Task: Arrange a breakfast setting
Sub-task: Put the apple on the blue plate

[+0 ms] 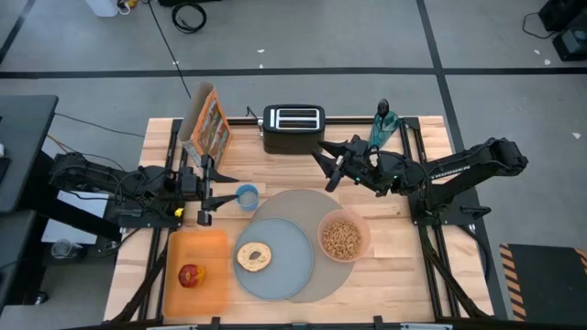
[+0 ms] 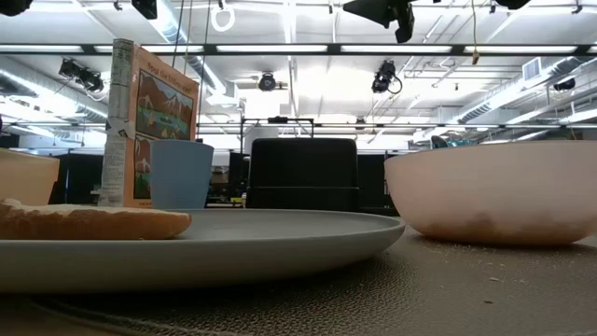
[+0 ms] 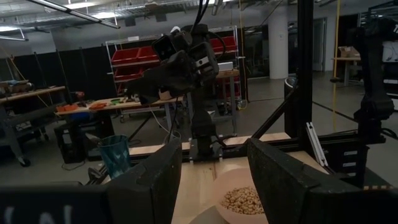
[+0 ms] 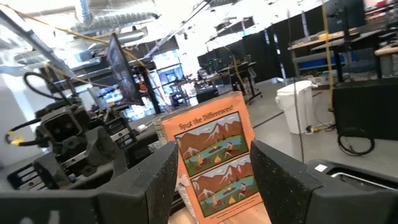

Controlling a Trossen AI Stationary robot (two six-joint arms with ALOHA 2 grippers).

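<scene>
The large round grey mat [image 1: 316,206] lies at the table's middle front. On it rest the blue-grey plate [image 1: 284,266] with the toasted bagel [image 1: 253,256] and the pink bowl of tan cereal [image 1: 344,236]. The small red apple [image 1: 191,275] sits on the orange board [image 1: 206,252]. The spoon does not show. My left gripper [image 1: 215,192] is open and empty at the table's left, just left of a blue cup [image 1: 247,196]. My right gripper [image 1: 324,167] is open and empty above the table, beyond the mat and in front of the toaster [image 1: 293,126].
A cereal box [image 1: 206,122] stands at the back left and shows between my right fingers in the right wrist view [image 4: 214,162]. A teal glass stands at the back right. The bowl shows between my left fingers [image 3: 242,199].
</scene>
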